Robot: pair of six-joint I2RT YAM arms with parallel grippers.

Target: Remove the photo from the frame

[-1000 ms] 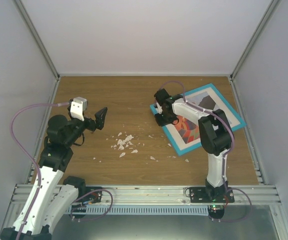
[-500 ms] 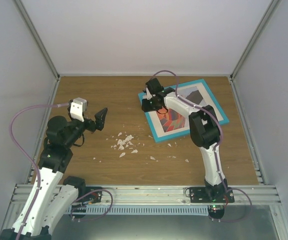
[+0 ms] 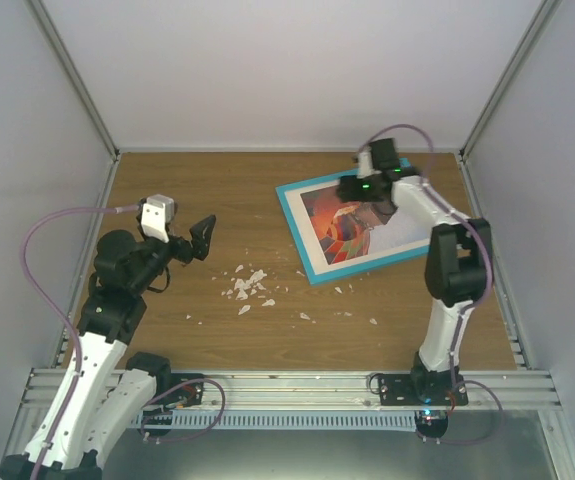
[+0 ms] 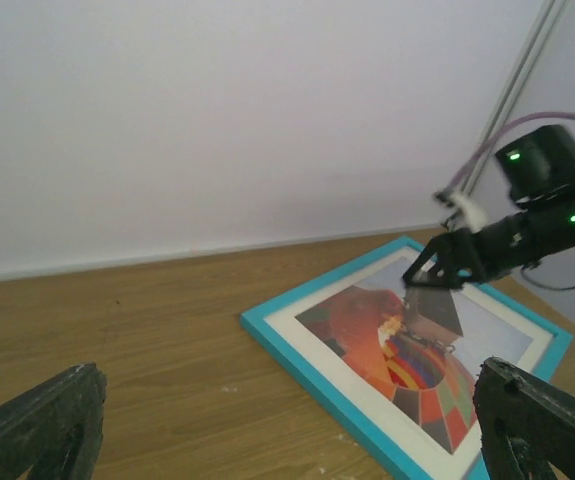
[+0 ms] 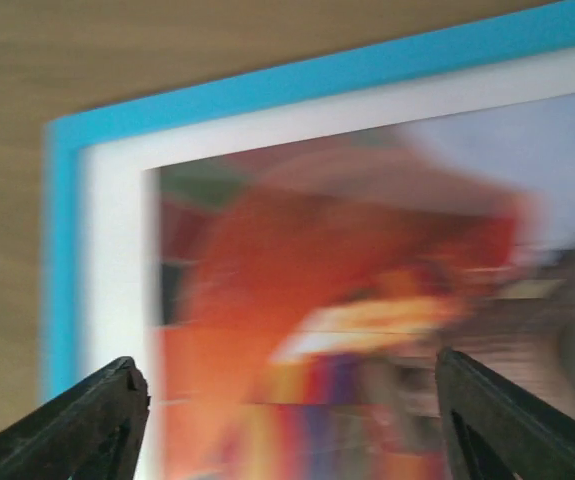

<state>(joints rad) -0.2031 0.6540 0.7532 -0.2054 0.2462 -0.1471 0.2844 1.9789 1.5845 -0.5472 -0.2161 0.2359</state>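
Note:
The turquoise frame (image 3: pixel 294 226) lies face up at the back right of the wooden table, with the photo (image 3: pixel 345 228) of an orange-red balloon inside it behind a white border. My right gripper (image 3: pixel 371 204) hovers over the picture's middle, open and empty. In its blurred wrist view the right gripper (image 5: pixel 297 425) has the photo (image 5: pixel 337 300) and the frame (image 5: pixel 62 250) below its wide-apart fingers. My left gripper (image 3: pixel 195 241) is held up at the left, open and empty. The left wrist view shows the frame (image 4: pixel 331 400), the photo (image 4: pixel 407 340) and the right gripper (image 4: pixel 445 272) from the side.
Small white scraps (image 3: pixel 248 285) lie scattered on the table between the arms, a few near the frame's near corner (image 3: pixel 338 290). Grey walls close the left, back and right sides. A metal rail (image 3: pixel 287 385) runs along the near edge.
My right gripper, shut at the frame's left corner, dragged and turned the frame leftward, then let go, opened and swung right over the picture. The left arm has not moved.

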